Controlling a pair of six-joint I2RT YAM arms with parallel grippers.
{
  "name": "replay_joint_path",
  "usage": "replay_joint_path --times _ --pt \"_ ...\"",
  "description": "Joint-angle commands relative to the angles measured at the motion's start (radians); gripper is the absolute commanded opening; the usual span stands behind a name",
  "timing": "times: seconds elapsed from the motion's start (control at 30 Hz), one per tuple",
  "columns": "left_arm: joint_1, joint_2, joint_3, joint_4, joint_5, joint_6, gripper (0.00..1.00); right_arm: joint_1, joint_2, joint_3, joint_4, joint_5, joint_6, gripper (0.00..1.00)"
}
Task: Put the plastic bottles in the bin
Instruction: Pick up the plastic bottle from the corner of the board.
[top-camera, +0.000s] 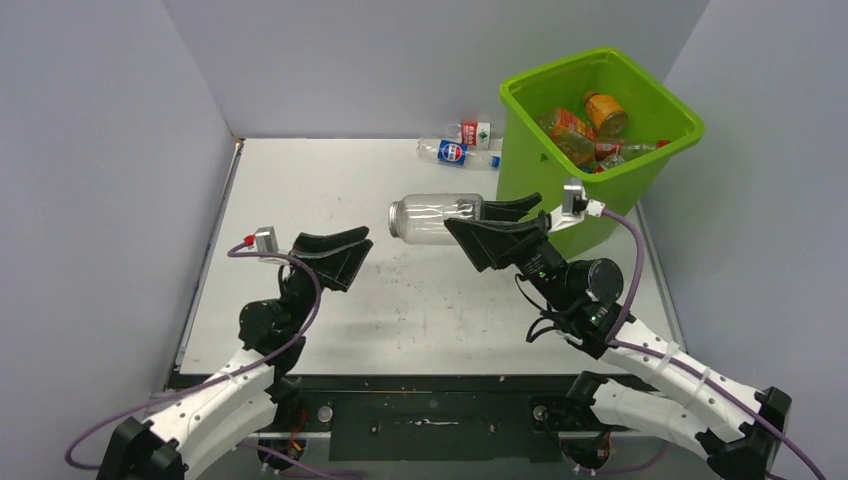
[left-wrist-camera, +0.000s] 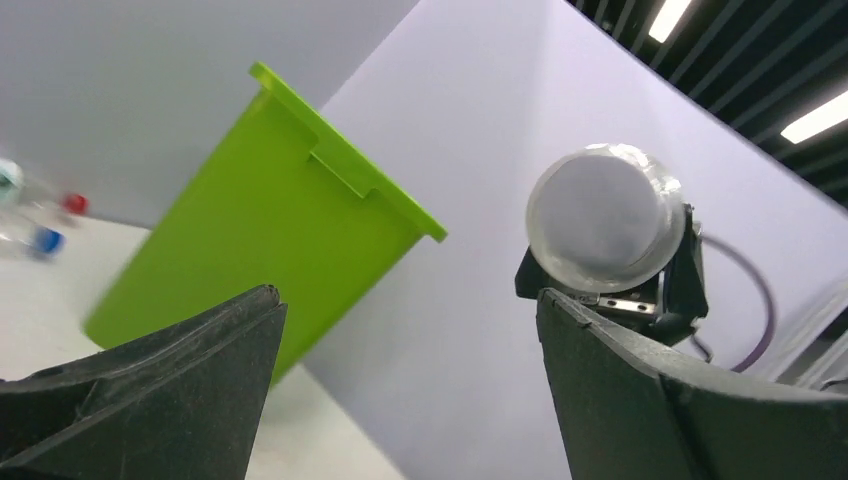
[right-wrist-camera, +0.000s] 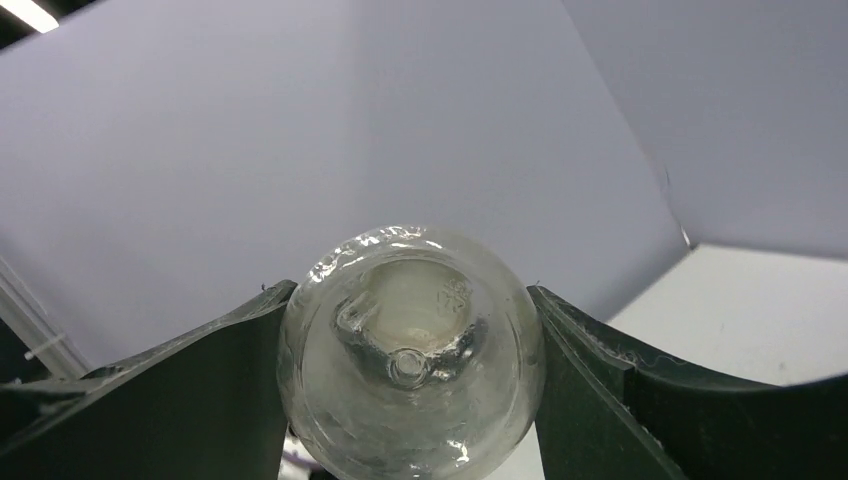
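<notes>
R gripper (top-camera: 492, 226) is clamped on a clear bottle (top-camera: 432, 219), label-less, held sideways above the table (top-camera: 320, 180), w/ its mouth pointing left. It sits just left of the bin (top-camera: 540, 175), below rim level. L gripper (top-camera: 343, 256) is spread wide w/ nothing btwn its fingers, well apart from the bottle. Several bottles (top-camera: 585, 125) lie inside the bin. A blue-label bottle (top-camera: 458, 152) and a red-label bottle (top-camera: 476, 131) lie at the table's far edge beside the bin.

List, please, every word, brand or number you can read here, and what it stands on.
Only one is legible.
Blue-label bottle: "Pepsi" on the round logo.
Red-label bottle: print too small.
Binned bottles: labels unreadable.
Held clear bottle: embossed base marks, blurred.
</notes>
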Motion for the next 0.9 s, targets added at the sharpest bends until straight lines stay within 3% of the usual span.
replay_joint_path --times 0.0,0.27,0.47,0.7,0.87 --pt "-0.124 0.126 0.005 0.407 -0.191 -0.241 0.96 0.049 0.014 -0.098 0.461 0.151 -0.033 0.34" --pt "-0.330 0.275 0.133 0.513 -0.246 -0.051 0.96 0.128 0.066 -0.159 0.594 0.274 -0.129 0.35" --pt "-0.378 0.356 0.213 0.538 -0.179 -0.015 0.96 0.183 0.066 -0.132 0.502 0.291 -0.225 0.36" --pt "-0.390 0.403 0.257 0.554 -0.185 -0.014 0.96 0.191 0.061 -0.042 0.253 0.177 -0.295 0.36" --pt "-0.437 0.481 0.318 0.605 -0.170 -0.047 0.96 0.220 0.048 -0.058 0.205 0.178 -0.375 0.35"
